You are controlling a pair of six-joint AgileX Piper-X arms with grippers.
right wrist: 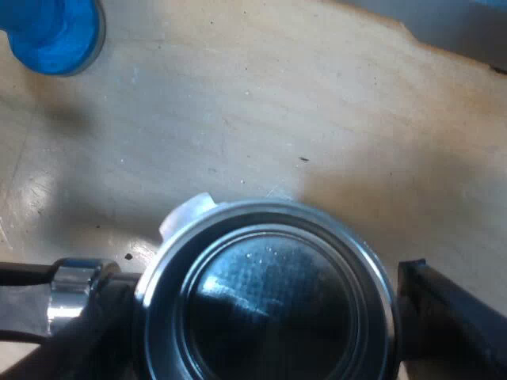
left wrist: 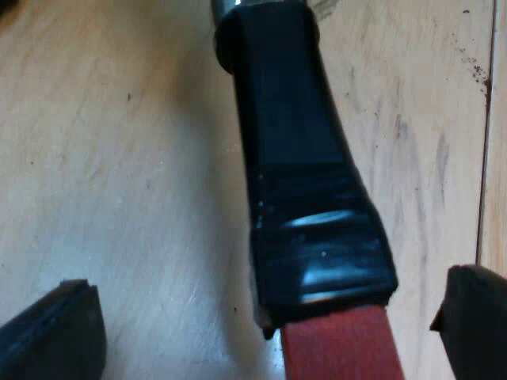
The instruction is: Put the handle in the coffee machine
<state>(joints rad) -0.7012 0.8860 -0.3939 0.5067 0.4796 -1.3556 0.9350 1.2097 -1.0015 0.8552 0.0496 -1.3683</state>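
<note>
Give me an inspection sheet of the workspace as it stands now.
Surface: light wooden table, scuffed.
Job's things: metal holder held between the right gripper's fingers, basket facing up; its dark handle ends in red.
Clutter: blue tamper apart from the holder; dark specks on the wood.
Grippers: left gripper open, one finger on either side of the handle near its red end, not touching it; right gripper at the holder's basket, holding it.
Cables: nothing seen.
Surroundings: pale grey shape past the table's edge, cannot tell what.
</note>
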